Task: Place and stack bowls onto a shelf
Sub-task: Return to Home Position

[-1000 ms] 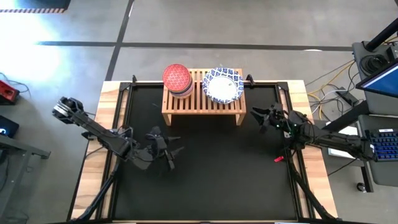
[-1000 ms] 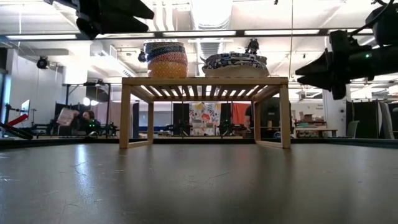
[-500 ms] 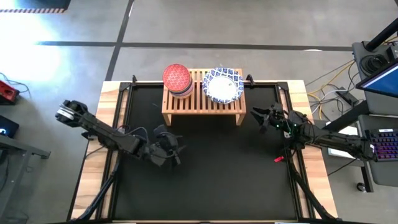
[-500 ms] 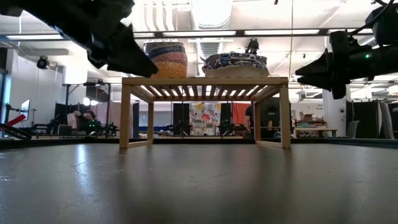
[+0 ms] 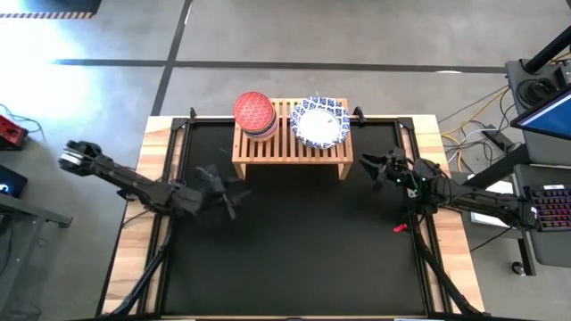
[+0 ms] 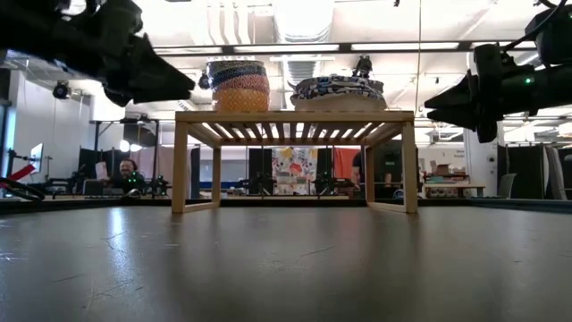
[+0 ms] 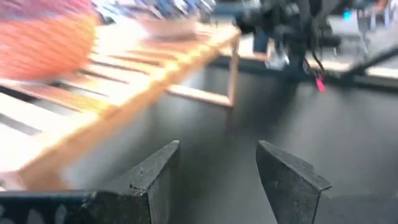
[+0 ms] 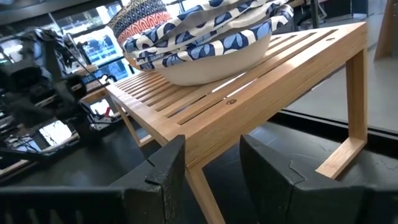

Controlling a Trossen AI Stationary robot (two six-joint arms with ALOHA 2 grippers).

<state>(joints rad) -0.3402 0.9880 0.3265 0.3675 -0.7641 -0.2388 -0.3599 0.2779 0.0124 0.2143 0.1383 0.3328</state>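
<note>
The light-wood shelf (image 5: 292,141) stands at the table's far middle. On its slatted top sit a stack of small bowls with a red one on top (image 5: 253,113) at the left and a stack of wide white bowls with blue-patterned rims (image 5: 318,123) at the right. Both stacks also show in the low view, the small bowls (image 6: 239,86) left of the white bowls (image 6: 338,90). My left gripper (image 5: 234,194) is open and empty, above the mat near the shelf's left leg. My right gripper (image 5: 373,167) is open and empty, just right of the shelf's right leg.
The black mat (image 5: 294,250) stretches toward the near edge between the wooden table borders. A small red item (image 5: 401,228) lies by the mat's right edge. A person (image 6: 127,168) sits in the room far behind the table.
My left gripper has swung from the mat's left middle toward the table's far edge and left, ending beside the shelf's left leg. It stays open and empty. My right arm and both bowl stacks have kept still.
</note>
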